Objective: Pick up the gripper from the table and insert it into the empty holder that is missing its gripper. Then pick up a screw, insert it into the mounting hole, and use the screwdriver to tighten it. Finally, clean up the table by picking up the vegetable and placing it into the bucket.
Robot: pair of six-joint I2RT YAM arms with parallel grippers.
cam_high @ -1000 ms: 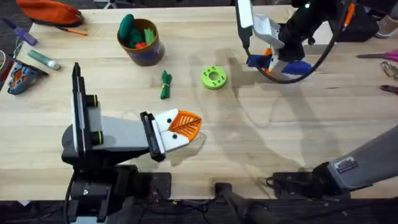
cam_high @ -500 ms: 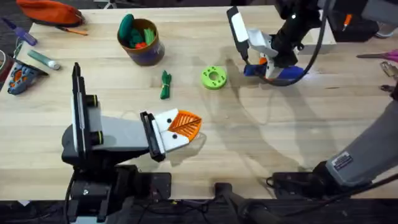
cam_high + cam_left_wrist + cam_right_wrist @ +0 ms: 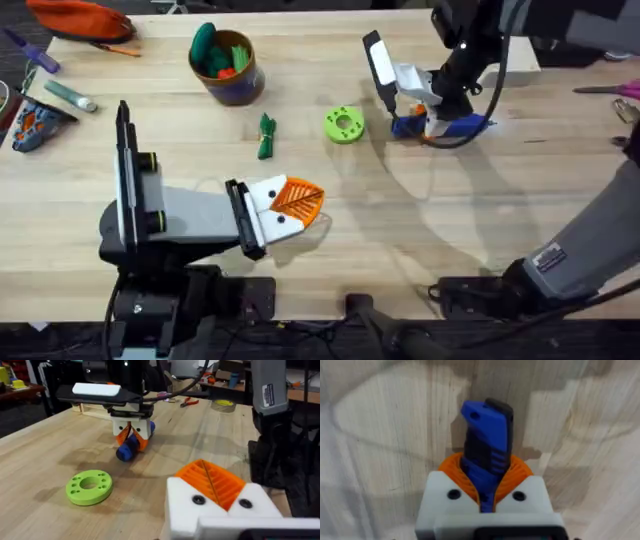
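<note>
Surface [image 3: 420, 230]: light wood planks. Landmark: lime-green disc [image 3: 344, 125].

Left hand [image 3: 292, 205] near-left of disc, low over surface, orange pads pressed together, pinching nothing.

Right hand [image 3: 428, 108] just right of disc, pinching blue screwdriver [image 3: 455, 124] between orange pads [image 3: 520, 472], screwdriver touching surface.

Bucket [image 3: 232, 82] far-left of disc, toys inside.

Vegetable [image 3: 266, 135] left of disc, lying on surface.

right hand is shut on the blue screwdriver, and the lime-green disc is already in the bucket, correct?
Not quite. The lime-green disc lies on the table, between the vegetable and the right hand, not in the bucket; the overhead view shows it. The right hand is shut on the blue screwdriver.
</note>
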